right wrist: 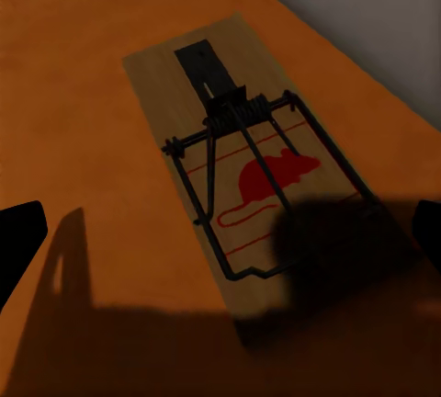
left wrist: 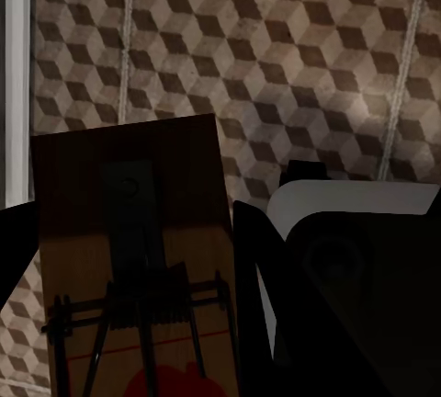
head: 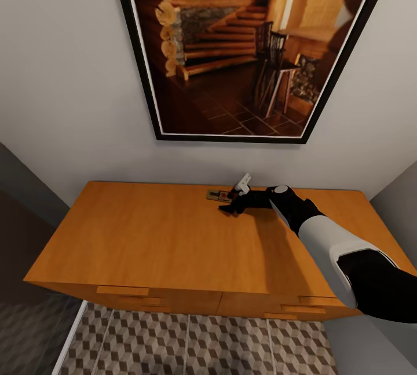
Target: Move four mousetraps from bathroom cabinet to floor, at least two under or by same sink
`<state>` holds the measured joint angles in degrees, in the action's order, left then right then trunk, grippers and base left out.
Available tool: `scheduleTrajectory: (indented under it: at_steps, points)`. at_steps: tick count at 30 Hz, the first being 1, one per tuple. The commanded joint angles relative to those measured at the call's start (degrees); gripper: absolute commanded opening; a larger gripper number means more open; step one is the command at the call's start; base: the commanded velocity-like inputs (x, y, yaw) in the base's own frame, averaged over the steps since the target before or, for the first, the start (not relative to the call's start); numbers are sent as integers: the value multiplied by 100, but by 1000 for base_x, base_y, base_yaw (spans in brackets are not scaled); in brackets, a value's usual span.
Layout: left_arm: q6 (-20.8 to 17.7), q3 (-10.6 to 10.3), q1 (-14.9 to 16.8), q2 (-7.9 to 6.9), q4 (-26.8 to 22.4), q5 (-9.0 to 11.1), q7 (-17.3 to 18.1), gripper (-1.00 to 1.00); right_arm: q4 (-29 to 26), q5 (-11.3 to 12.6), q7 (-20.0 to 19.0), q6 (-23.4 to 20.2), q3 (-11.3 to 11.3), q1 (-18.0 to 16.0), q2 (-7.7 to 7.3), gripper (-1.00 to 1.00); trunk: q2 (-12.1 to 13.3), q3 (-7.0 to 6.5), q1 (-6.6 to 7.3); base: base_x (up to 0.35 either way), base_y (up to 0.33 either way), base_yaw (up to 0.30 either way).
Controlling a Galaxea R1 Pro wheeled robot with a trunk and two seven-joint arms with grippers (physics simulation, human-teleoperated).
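Observation:
One mousetrap (head: 217,194) lies flat near the back edge of the orange-brown cabinet (head: 145,236), its red mouse mark up. My right gripper (head: 229,201) hovers just over it, open; in the right wrist view the mousetrap (right wrist: 241,153) sits on the cabinet top (right wrist: 73,94) between and ahead of the spread dark fingertips (right wrist: 18,241) of the right gripper (right wrist: 220,232). My left gripper (left wrist: 133,232) is shut on another mousetrap (left wrist: 138,232), held above the cube-patterned bathroom floor (left wrist: 276,48).
A large framed picture (head: 243,45) hangs on the grey wall behind the cabinet. Drawer handles (head: 123,291) line its front. Patterned floor tiles (head: 202,340) run in front of it, with a darker area (head: 23,328) at the left. A white strip (left wrist: 14,75) borders the tiles.

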<state>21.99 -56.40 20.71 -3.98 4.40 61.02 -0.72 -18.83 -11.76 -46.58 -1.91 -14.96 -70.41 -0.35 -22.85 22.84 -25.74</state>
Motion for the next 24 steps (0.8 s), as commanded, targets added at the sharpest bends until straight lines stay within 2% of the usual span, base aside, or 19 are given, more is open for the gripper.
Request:
scheduleTrajectory:
  at_steps: [1,15,16,24]
  points:
    - [16,-38,3,3,8,-11,-27,-100,90,-96,-26,-20,-30,2,0,100,-7,9,-4,0,0,0]
    - [16,-38,3,3,8,-11,-26,-100,90,-94,-26,-20,-25,2,-6,100,-7,9,-4,0,0,0]
    - [16,-38,3,3,8,-11,-26,-100,90,-93,-26,-20,-25,2,-7,-100,-7,9,-4,0,0,0]
    - [16,-38,3,3,8,-11,-31,-100,90,-95,-26,-20,-25,2,-9,-100,-7,9,-4,0,0,0]
